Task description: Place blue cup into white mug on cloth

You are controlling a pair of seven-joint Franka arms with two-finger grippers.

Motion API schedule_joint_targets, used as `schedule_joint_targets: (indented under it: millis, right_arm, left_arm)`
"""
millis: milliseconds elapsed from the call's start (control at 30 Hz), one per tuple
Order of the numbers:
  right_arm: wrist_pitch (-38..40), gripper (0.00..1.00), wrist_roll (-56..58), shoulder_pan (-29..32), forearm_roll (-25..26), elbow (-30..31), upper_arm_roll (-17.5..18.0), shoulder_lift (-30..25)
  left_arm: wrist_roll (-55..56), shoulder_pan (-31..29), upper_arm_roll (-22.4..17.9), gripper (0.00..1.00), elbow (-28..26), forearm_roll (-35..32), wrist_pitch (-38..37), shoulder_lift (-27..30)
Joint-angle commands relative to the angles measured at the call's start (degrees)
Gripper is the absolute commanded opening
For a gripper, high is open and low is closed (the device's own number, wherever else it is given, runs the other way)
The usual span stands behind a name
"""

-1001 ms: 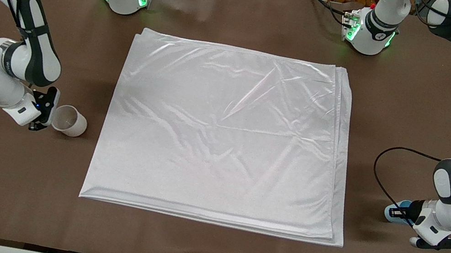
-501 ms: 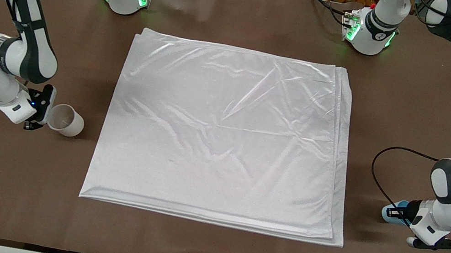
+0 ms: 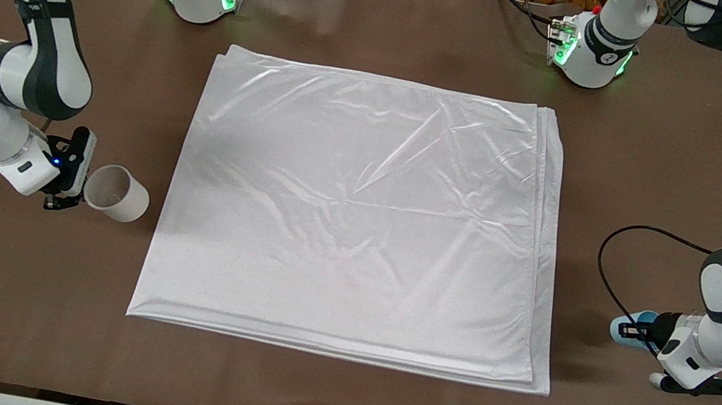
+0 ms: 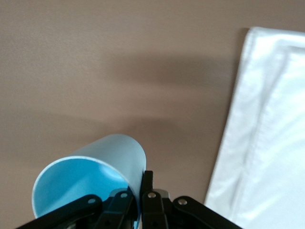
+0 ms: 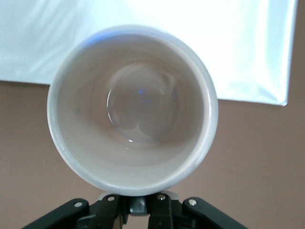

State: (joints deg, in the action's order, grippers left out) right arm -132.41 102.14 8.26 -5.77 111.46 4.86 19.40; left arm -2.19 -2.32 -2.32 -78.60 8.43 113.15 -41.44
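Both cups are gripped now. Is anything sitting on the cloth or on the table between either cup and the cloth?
Nothing visible. The cloth lies bare. Only brown table separates it from the white mug, held by the right gripper, and from the blue cup, held by the left gripper at the other end.

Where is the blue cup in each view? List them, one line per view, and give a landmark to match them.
Front view: blue cup, partly hidden by the left gripper, off the cloth toward the left arm's end.
Left wrist view: blue cup fills the lower part, its wall clamped.
Right wrist view: not in it; only the white mug.
Shared landmark: the cloth's edge.
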Motion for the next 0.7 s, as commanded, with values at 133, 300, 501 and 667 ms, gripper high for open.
schedule_joint_targets:
  millis: [133,300,501,667]
  right_arm:
    - [1.28,0.0,-11.16,0.35,-0.3,-1.86,8.84,-0.86]
    - [1.28,0.0,-20.38,0.18,1.8,-2.74,14.46,-0.86]
    - [1.63,0.0,-35.5,-0.09,10.06,-4.5,20.97,0.02]
    - [1.9,0.0,-43.24,-0.96,12.97,-5.47,24.4,1.51]
  left_arm:
    - [5.78,4.25,-0.4,0.0,-0.76,0.36,-7.06,6.1]
    - [10.44,6.8,-0.32,0.0,-0.76,0.1,-9.61,7.6]
    - [15.63,10.22,-0.32,0.0,-0.76,0.19,-10.14,9.45]
    - [20.37,13.39,-0.23,0.0,-0.68,0.27,-10.49,9.62]
